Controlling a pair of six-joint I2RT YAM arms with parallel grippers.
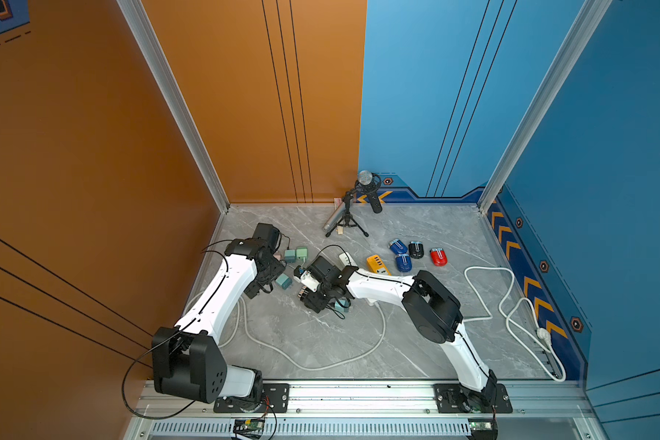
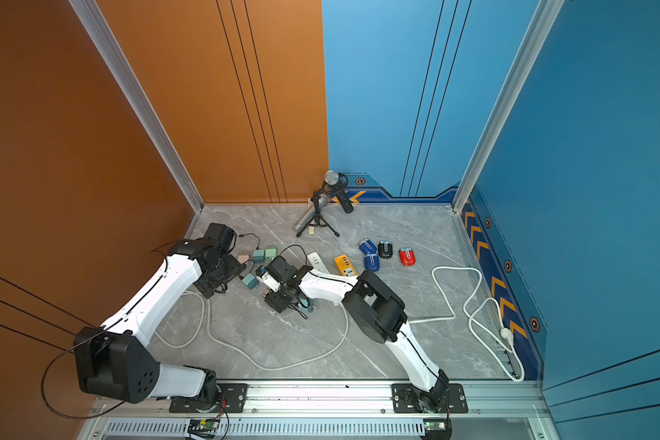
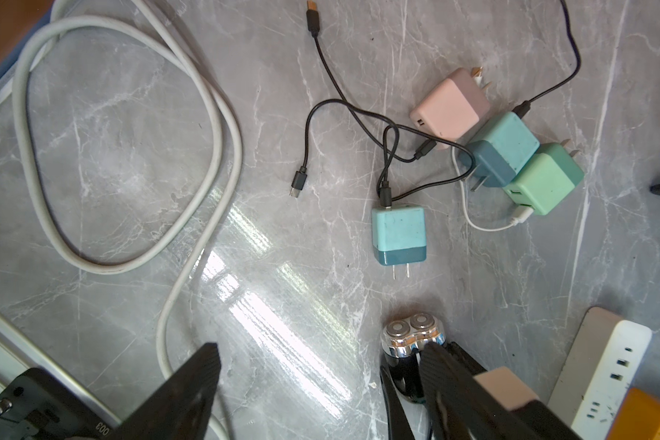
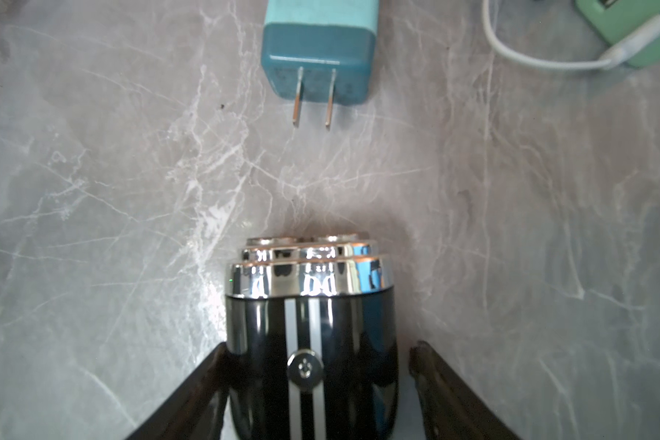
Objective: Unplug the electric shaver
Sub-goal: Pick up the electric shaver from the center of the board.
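The electric shaver [image 4: 309, 335] lies on the grey, marble-veined table [image 1: 321, 343], a glossy black rounded body with two pale stripes, a round silver button, a stepped chrome collar and twin round foil heads. The right gripper [image 4: 319, 346] straddles it with its jaws parted. One dark ribbed finger meets the shaver's side, and the other stands clear with a strip of table showing between, so nothing is clamped.

In both top views the shaver is mostly hidden under that gripper's housing, left of the frame's centre. Its tail end is cut off in the right wrist view, so any plug there cannot be made out.

Facing the heads, apart from them, sits a boxy two-tone teal charger [image 4: 317, 57] with two flat metal prongs, and a thin black cable [image 3: 385, 194] enters its far face.

The left gripper [image 3: 319, 348] hangs released, fingers wide over bare table. The black arm base by the rail reads "003".

A smooth white power strip [image 3: 606, 365] is partly cropped.
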